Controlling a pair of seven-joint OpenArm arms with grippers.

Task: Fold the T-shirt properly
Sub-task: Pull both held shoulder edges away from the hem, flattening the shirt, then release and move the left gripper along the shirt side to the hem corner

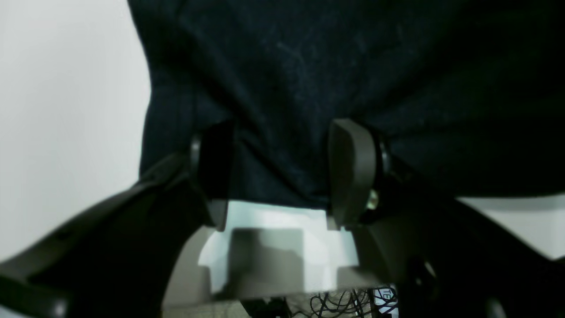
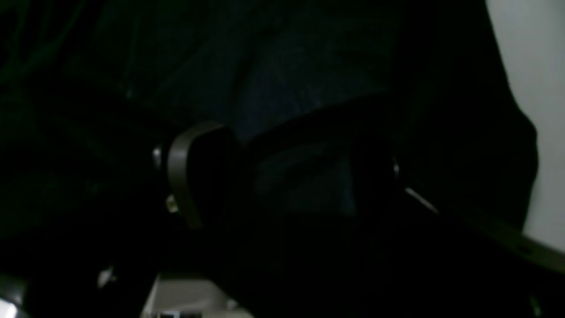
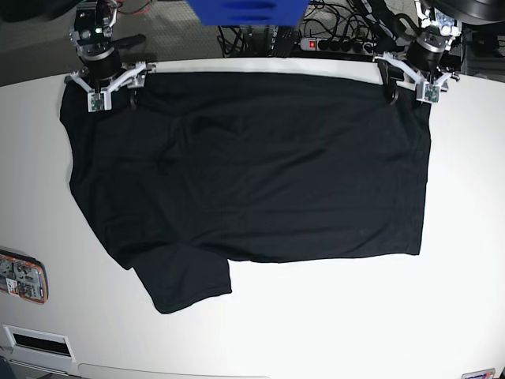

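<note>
The black T-shirt [image 3: 252, 174] lies spread flat on the white table [image 3: 355, 316], one sleeve [image 3: 185, 280] sticking out toward the front. My left gripper [image 3: 410, 85] is raised at the shirt's far right corner. In the left wrist view its fingers [image 1: 353, 172] stand apart with the shirt's edge [image 1: 282, 88] running between them, so my left gripper [image 1: 282, 176] is open. My right gripper [image 3: 110, 88] hovers above the far left corner. The right wrist view is very dark, but my right gripper [image 2: 282, 176] shows spread fingers [image 2: 190, 172] astride black cloth [image 2: 287, 79].
A small orange-edged device [image 3: 21, 278] lies at the table's left edge. Behind the table's far edge are a power strip [image 3: 331, 45] with cables and a blue object [image 3: 245, 11]. White table surface shows to the right of and in front of the shirt.
</note>
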